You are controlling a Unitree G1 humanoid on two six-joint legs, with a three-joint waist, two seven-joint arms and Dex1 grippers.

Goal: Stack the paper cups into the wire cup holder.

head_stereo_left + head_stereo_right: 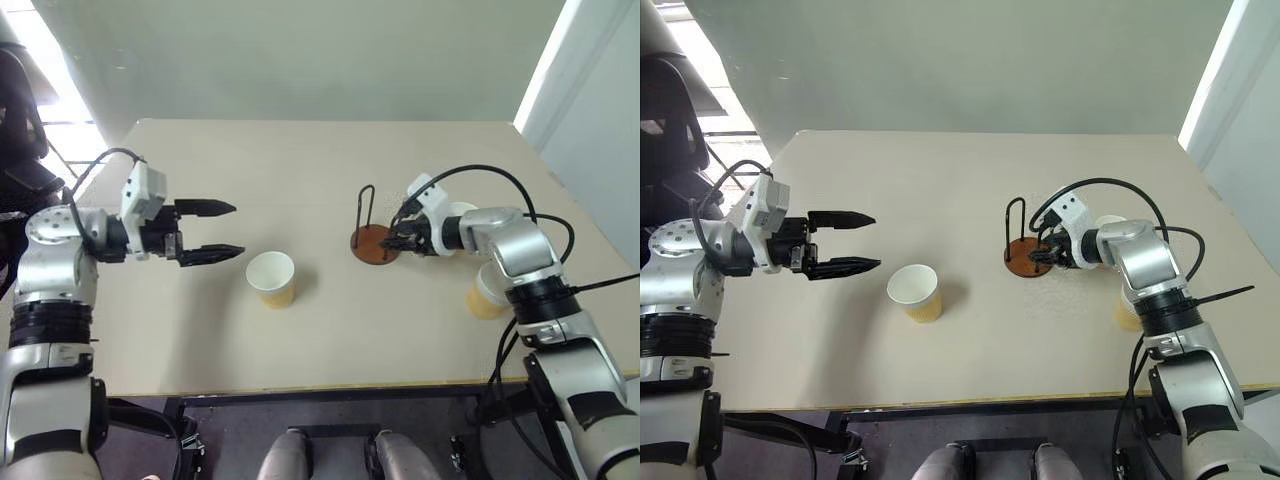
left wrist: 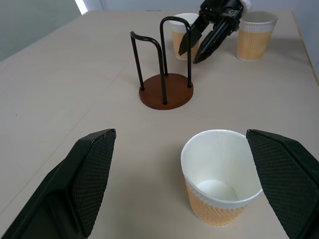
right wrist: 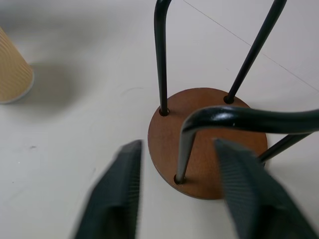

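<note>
The wire cup holder [image 1: 372, 244], a brown disc with two dark wire loops, stands right of the table's middle. My right gripper [image 3: 177, 145] is down at its base, open, with one wire leg between the fingers and neither finger touching it. One paper cup [image 1: 271, 278] stands upright at centre front. My left gripper [image 1: 212, 232] hovers open to its left, pointing at it, with nothing held. A second paper cup [image 1: 485, 296] stands at the right, partly behind my right forearm. A third paper cup [image 2: 178, 36] stands just beyond my right wrist.
The beige table [image 1: 300, 160] has bare room at the back and on the left. Its front edge runs close below the cups. A black cable loops over my right wrist, above the holder.
</note>
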